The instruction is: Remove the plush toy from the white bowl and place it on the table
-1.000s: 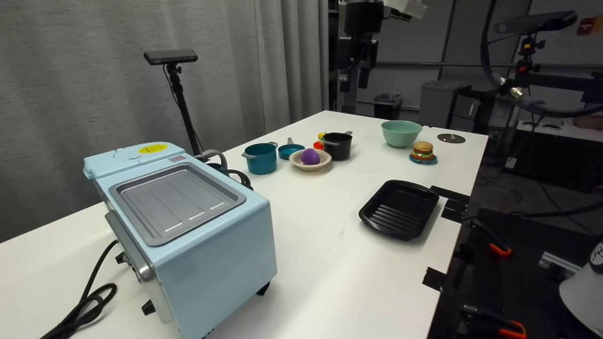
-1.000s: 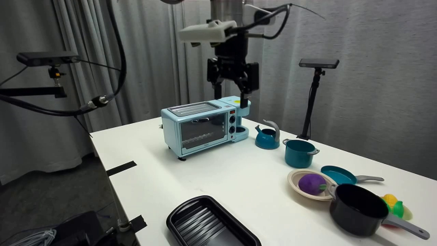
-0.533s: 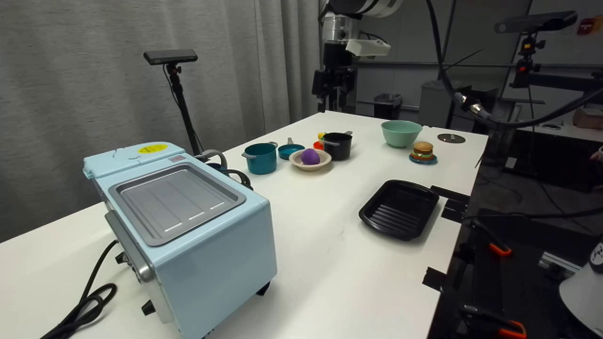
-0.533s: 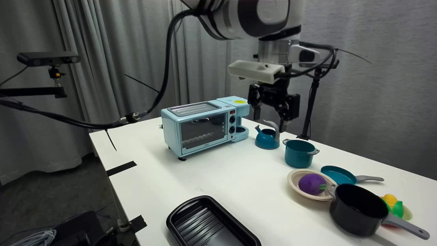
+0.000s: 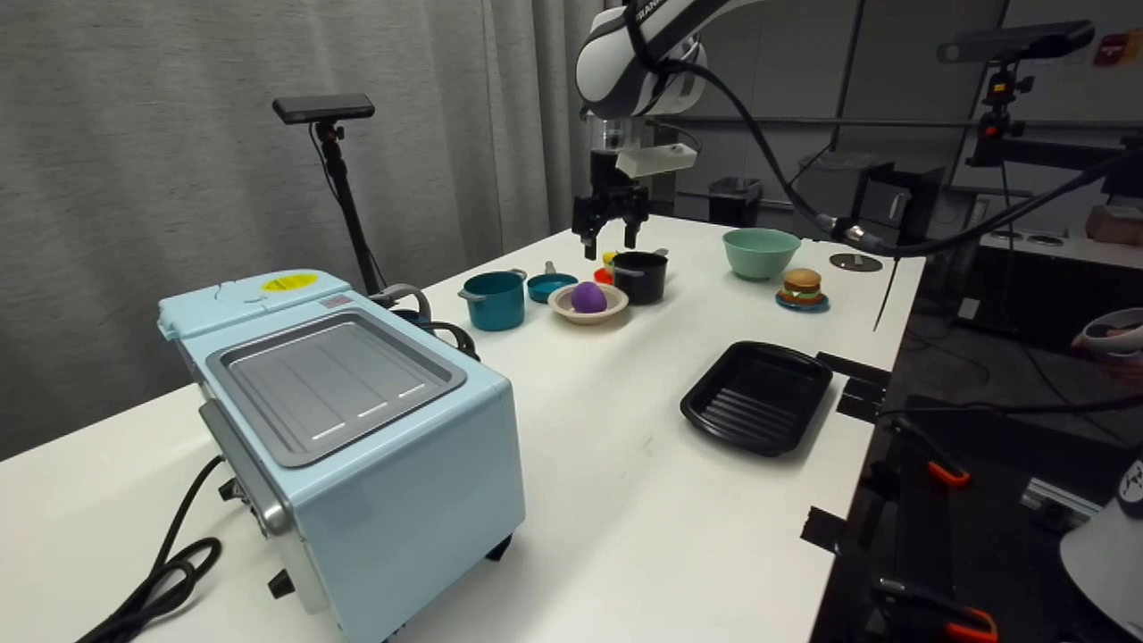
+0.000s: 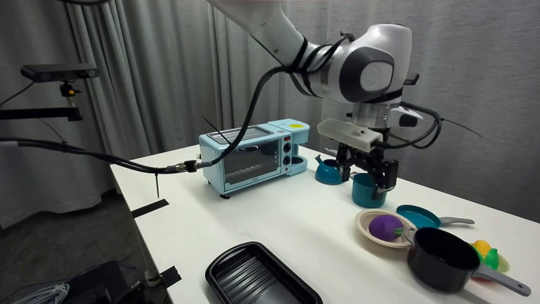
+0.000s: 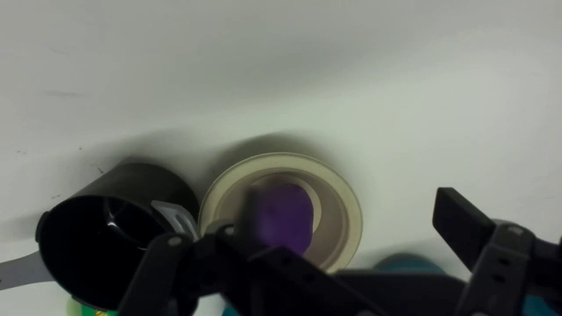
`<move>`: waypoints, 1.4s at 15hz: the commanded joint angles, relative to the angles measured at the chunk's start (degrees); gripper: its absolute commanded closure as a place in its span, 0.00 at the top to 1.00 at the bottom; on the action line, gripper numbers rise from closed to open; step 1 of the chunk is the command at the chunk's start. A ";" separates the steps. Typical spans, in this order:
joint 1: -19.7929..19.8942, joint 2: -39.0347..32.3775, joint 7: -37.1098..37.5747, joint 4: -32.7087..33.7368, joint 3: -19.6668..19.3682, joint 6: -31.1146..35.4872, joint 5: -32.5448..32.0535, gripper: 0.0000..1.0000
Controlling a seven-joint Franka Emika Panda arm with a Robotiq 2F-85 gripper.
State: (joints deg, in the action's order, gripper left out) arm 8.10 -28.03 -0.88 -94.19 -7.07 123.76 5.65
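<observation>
One plush toy [image 6: 384, 227] in the white bowl [image 7: 334, 213], pincer [image 6: 361, 185] lower, jaws wide apart.

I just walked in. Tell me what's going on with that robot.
A robot arm reaches over the table, its pincer open and gripping nothing. The purple plush toy sits in the shallow white bowl, next to a black saucepan. The job is to lift the toy out and set it on the table; neither step has been done yet.
</observation>
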 commanded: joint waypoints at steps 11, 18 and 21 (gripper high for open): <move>2.01 -25.60 7.97 29.35 -0.04 -3.82 -0.77 1.00; 4.73 -32.76 8.42 39.66 -0.35 -9.04 -1.26 0.71; 5.37 -34.38 8.51 43.31 -0.09 -11.44 -1.13 0.52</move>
State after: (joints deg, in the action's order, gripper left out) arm 12.32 -58.59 6.75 -58.20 -7.26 115.99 5.02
